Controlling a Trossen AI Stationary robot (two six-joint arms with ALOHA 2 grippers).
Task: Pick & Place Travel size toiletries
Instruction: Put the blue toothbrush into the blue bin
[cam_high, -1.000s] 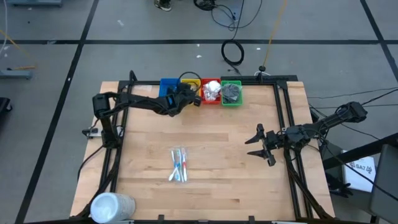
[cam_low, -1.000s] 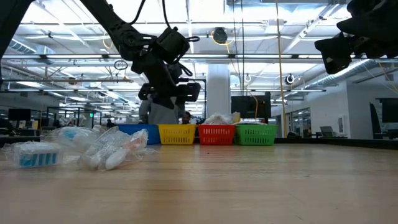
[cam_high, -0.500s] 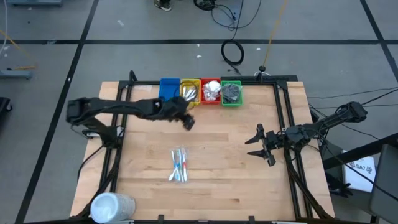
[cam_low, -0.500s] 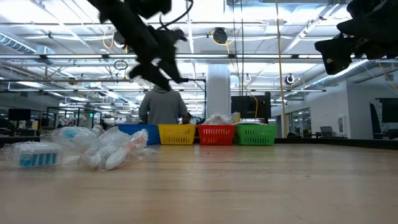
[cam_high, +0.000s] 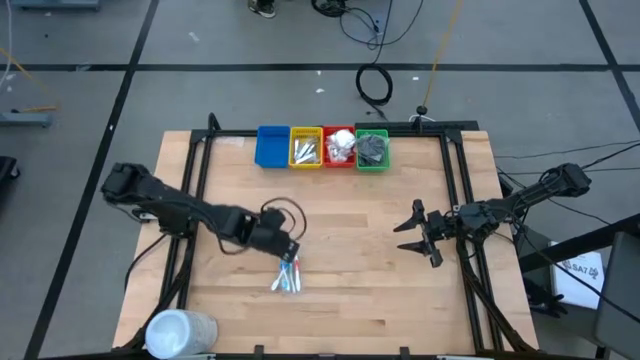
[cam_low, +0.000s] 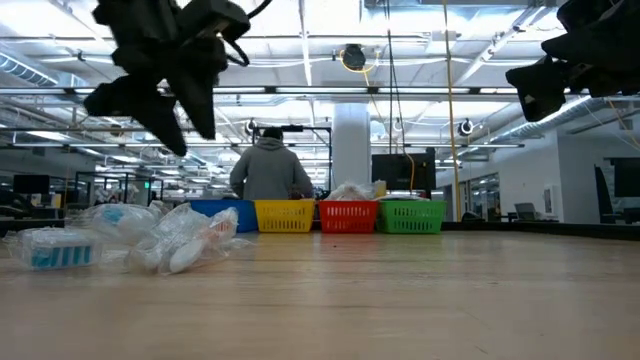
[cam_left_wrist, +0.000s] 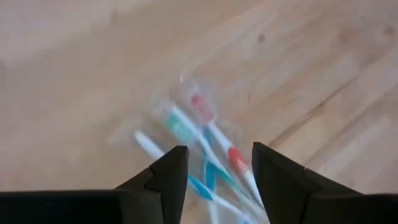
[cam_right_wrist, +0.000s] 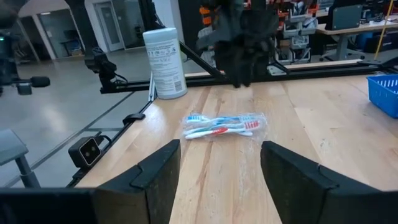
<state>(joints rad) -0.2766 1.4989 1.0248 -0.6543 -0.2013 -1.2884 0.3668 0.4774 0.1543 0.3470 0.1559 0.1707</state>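
Note:
Clear-wrapped toothbrushes (cam_high: 288, 274) with blue, teal and red handles lie flat on the wooden table, left of its middle; they also show in the left wrist view (cam_left_wrist: 208, 146) and the right wrist view (cam_right_wrist: 221, 125). My left gripper (cam_high: 286, 250) hovers open just on their far side, pointing steeply down, with nothing between its fingers (cam_left_wrist: 219, 152). At the far edge, the yellow bin (cam_high: 305, 148) holds silver tubes, the red bin (cam_high: 339, 147) white packets and the green bin (cam_high: 372, 149) dark discs. My right gripper (cam_high: 408, 236) waits open at the table's right.
A blue bin (cam_high: 271, 146) stands left of the yellow one. A large white cylinder (cam_high: 180, 332) stands at the near left corner. Black frame rails run along the table's left and right sides. A person (cam_low: 268, 172) stands in the room beyond the bins.
My left gripper has swung from over the bins at the far edge toward the near edge and now hangs above the toothbrushes. It has turned, still pointing mostly downward. The toothbrushes have stayed in place.

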